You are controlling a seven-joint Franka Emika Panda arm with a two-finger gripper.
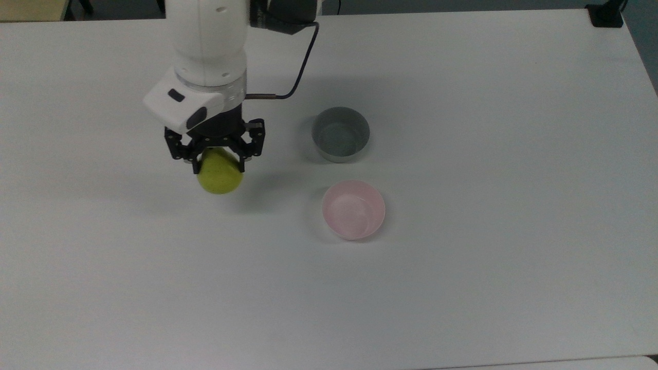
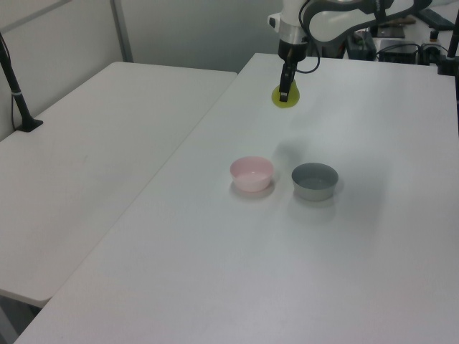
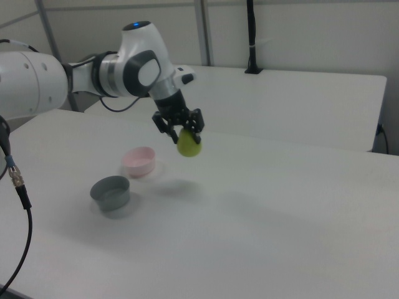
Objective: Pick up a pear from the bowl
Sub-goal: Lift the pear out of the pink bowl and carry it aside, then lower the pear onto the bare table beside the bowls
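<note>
The gripper (image 1: 217, 165) holds the pear (image 1: 220, 177) between its two fingers, gripping it by the upper part so the fruit hangs below the fingertips, clear of the white table (image 1: 462, 288). In the top view it hangs well to the left of the pink bowl (image 1: 353, 209). The grey bowl (image 1: 341, 134) stands just beyond the pink one in the top view. In the right view the pear (image 3: 189, 145) hangs to the right of the pink bowl (image 3: 139, 161)

We see our arm reaching from 12 o'clock, wrist pointing down, gripper (image 1: 218, 165) clamped on the pear (image 1: 220, 176), raised above the table.
</note>
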